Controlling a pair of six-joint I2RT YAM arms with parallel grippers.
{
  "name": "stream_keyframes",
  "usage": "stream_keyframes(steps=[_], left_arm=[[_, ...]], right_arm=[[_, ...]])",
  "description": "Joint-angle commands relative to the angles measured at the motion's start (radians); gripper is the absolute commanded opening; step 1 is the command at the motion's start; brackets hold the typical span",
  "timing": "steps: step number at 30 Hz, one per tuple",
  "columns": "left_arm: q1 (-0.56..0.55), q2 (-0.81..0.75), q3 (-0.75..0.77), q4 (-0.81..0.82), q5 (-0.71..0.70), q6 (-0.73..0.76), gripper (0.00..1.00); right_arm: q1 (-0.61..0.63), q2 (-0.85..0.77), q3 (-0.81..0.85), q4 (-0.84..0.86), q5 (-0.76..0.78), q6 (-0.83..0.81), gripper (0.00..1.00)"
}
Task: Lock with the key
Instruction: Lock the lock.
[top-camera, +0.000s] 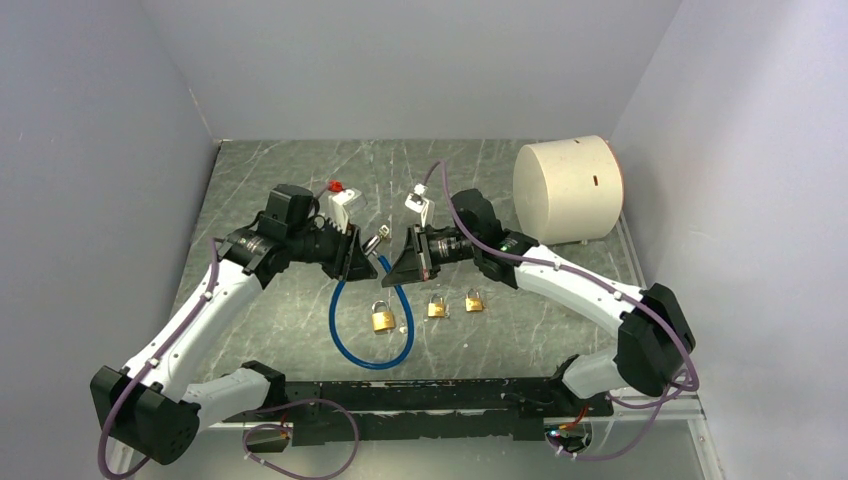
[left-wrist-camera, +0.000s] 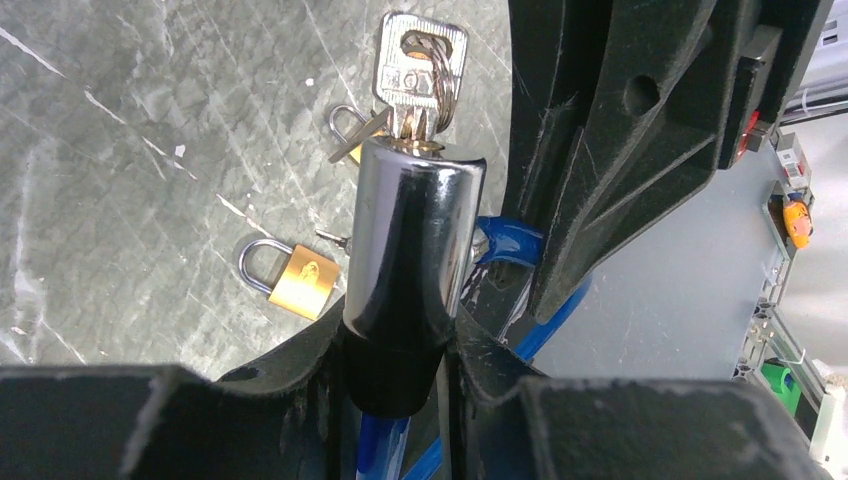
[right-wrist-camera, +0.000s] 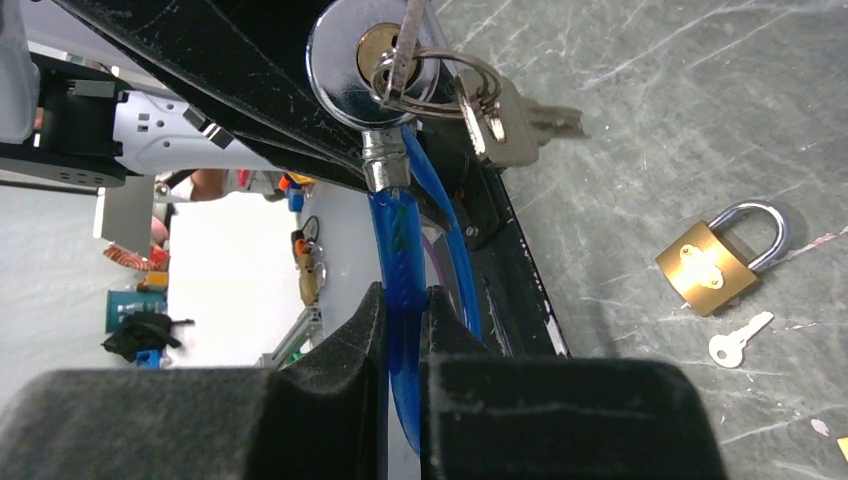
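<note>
A blue cable lock (top-camera: 345, 335) hangs in a loop above the table. Its chrome and black cylinder (left-wrist-camera: 410, 270) is held up by my left gripper (left-wrist-camera: 400, 370), which is shut on its black end. A silver key (left-wrist-camera: 418, 70) on a ring sits in the keyhole at the cylinder's top; it also shows in the right wrist view (right-wrist-camera: 400, 55) with a second key (right-wrist-camera: 510, 120) hanging from the ring. My right gripper (right-wrist-camera: 403, 315) is shut on the blue cable (right-wrist-camera: 400, 270) just below its metal end, which meets the cylinder's side (right-wrist-camera: 385, 170). Both grippers face each other mid-table (top-camera: 380, 255).
Three small brass padlocks (top-camera: 382, 317) (top-camera: 436, 307) (top-camera: 474, 299) lie in front of the grippers. A small loose key (right-wrist-camera: 738, 340) lies by one padlock (right-wrist-camera: 715, 258). A large cream cylinder (top-camera: 567, 188) stands at the back right. A white part with a red cap (top-camera: 338, 192) is behind the left gripper.
</note>
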Motion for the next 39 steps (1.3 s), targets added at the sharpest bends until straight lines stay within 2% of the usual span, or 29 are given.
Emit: stream_keyframes(steps=[1, 7, 18, 39], left_arm=[[-0.065, -0.024, 0.028, 0.048, 0.186, -0.038, 0.03], [-0.063, -0.029, 0.027, 0.037, 0.134, -0.044, 0.03], [-0.054, -0.025, 0.023, 0.035, 0.106, -0.052, 0.03], [-0.040, -0.022, 0.018, 0.018, 0.090, -0.039, 0.02]], right_arm=[[0.001, -0.002, -0.017, 0.195, 0.101, 0.060, 0.10], [0.002, -0.017, -0.045, 0.190, 0.108, 0.075, 0.15], [0.000, -0.036, -0.111, 0.281, 0.087, 0.137, 0.26], [-0.003, -0.112, -0.141, 0.224, 0.130, 0.099, 0.45]])
